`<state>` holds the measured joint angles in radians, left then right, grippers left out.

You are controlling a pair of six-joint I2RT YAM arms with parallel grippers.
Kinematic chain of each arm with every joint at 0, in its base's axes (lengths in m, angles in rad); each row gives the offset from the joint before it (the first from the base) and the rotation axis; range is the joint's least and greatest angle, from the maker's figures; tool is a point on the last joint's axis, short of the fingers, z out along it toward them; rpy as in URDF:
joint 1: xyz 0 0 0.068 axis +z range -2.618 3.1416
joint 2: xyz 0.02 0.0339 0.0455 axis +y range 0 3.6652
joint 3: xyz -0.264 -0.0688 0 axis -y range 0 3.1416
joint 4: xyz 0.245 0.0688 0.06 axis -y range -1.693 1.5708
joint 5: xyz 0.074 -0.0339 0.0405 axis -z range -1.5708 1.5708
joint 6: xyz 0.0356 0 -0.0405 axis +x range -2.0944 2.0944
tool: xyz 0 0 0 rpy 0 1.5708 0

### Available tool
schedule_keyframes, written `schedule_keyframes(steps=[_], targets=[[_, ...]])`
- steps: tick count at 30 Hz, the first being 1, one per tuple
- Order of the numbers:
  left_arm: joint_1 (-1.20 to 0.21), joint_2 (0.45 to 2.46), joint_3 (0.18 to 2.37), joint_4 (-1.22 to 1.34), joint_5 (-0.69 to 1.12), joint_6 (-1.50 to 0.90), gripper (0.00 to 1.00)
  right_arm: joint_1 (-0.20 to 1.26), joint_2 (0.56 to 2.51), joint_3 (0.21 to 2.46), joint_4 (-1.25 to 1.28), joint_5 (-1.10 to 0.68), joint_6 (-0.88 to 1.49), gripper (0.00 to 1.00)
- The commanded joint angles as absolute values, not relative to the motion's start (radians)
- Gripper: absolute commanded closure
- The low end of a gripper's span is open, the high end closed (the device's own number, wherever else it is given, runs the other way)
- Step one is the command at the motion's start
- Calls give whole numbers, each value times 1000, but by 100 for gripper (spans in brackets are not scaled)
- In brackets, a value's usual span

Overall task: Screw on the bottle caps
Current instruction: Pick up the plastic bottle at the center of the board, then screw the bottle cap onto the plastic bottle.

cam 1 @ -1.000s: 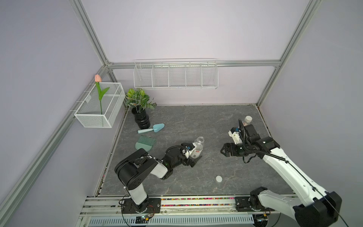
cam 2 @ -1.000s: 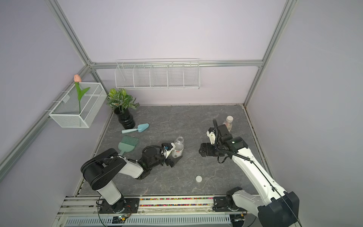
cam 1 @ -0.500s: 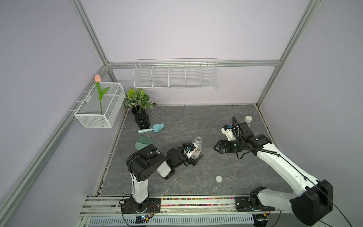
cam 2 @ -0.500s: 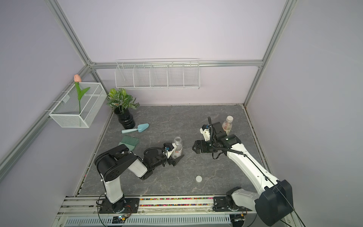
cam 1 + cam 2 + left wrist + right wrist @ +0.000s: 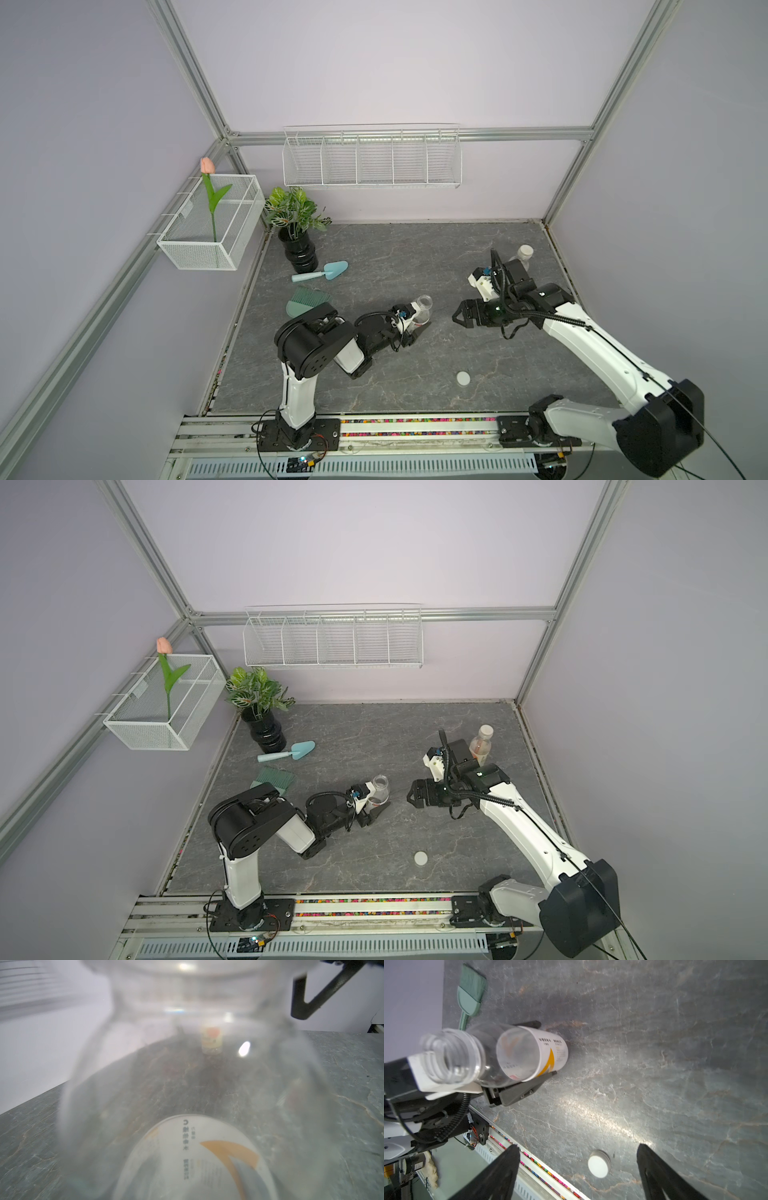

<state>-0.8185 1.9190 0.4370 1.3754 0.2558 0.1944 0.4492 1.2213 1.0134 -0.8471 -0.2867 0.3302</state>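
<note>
An uncapped clear bottle (image 5: 422,312) (image 5: 380,792) (image 5: 529,1053) with a white, orange-marked label stands at mid table. My left gripper (image 5: 419,321) (image 5: 376,804) is shut on its lower body, one finger on each side. This bottle (image 5: 187,1084) fills the left wrist view. My right gripper (image 5: 457,320) (image 5: 411,800) (image 5: 577,1147) hangs open to the bottle's right, holding nothing. A loose white bottle cap (image 5: 462,378) (image 5: 420,858) (image 5: 599,1164) lies flat near the front edge. A second bottle (image 5: 524,254) (image 5: 481,746) with a white cap on it stands at the back right.
A black vase with a plant (image 5: 299,249) stands at the back left, with a teal trowel (image 5: 322,272) and a green brush (image 5: 307,301) in front of it. A wire basket (image 5: 208,224) and a wire shelf (image 5: 372,160) hang on the walls. A rail (image 5: 374,424) runs along the front.
My left jaws have narrowed onto the uncapped bottle and the left arm has shifted its pose. My right gripper has moved left, closer to that bottle, still open.
</note>
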Motion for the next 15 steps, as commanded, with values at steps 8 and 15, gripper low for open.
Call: schedule_keyframes(steps=[8,15], targets=[[-822,1808,345,1411,293,48,31,703,1142,775,-1011,-130,644,5],[-817,1812,345,1413,303,0,31,845,1224,707,-845,-24,783,18]])
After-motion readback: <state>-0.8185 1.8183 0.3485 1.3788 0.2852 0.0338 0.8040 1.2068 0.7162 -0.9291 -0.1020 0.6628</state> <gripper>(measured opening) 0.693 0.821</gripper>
